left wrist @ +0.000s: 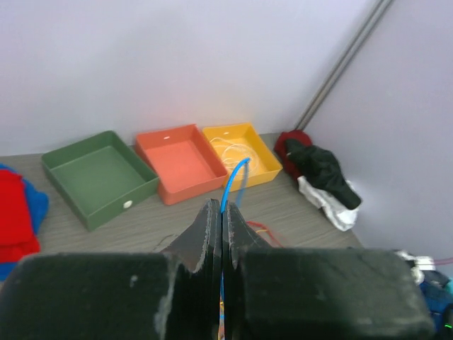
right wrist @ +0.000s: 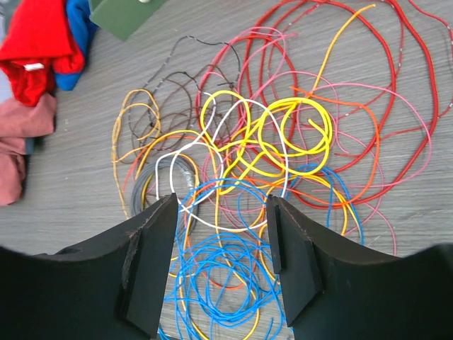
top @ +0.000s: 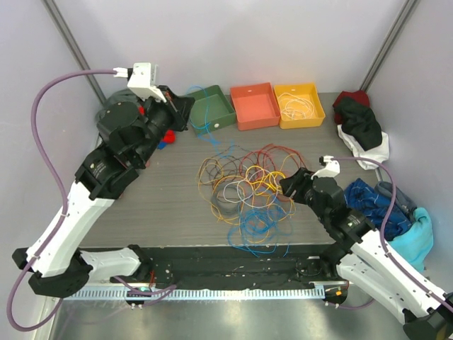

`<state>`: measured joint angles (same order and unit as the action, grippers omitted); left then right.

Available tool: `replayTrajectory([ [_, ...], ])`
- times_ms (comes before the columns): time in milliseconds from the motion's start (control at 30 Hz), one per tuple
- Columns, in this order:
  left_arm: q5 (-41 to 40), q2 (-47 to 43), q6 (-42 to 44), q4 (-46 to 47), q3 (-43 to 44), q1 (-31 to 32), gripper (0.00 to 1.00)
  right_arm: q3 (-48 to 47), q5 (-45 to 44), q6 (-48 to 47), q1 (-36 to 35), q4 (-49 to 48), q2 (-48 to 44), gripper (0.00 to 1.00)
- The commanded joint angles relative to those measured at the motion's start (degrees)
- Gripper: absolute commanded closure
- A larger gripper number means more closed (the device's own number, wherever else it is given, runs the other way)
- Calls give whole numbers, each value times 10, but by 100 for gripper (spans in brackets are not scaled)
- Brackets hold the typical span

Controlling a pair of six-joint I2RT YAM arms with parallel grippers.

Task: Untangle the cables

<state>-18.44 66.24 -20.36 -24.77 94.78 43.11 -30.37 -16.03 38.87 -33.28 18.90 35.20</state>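
Observation:
The cables lie in a loose tangle of yellow, red, orange, blue, white and brown loops at the middle of the table, and they fill the right wrist view. My left gripper is raised near the green bin and is shut on a thin blue cable. That cable pokes out above the closed tips. A blue strand runs from there down toward the pile. My right gripper hovers open over the pile's right edge, with nothing between its fingers.
A green bin, an orange bin and a yellow bin holding a white cable stand along the back. Dark and white cloths and blue cloths lie at the right. Red and blue cloths are at the left.

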Motion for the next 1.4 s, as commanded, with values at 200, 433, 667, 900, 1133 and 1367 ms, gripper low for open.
replayTrajectory([
  [200, 1, 116, -20, -77, -22, -70, 100, -27, 1, -6, 0, 10, -27, 39],
  [433, 37, 243, -45, -1, 26, -151, 100, -69, 15, -11, 0, 18, -15, 39],
  [667, 52, 403, -32, -8, 201, -189, 100, -118, 13, -45, 0, 23, 23, 39],
  [900, 74, 510, -45, 19, 298, -227, 100, -150, 4, -77, 0, 32, 50, 38],
  [1133, 85, 613, -50, 28, 368, -258, 100, -152, -8, -84, 0, 45, 60, 39],
  [1367, 107, 676, -50, 98, 363, -285, 90, -145, -18, -78, -1, 46, 73, 39],
])
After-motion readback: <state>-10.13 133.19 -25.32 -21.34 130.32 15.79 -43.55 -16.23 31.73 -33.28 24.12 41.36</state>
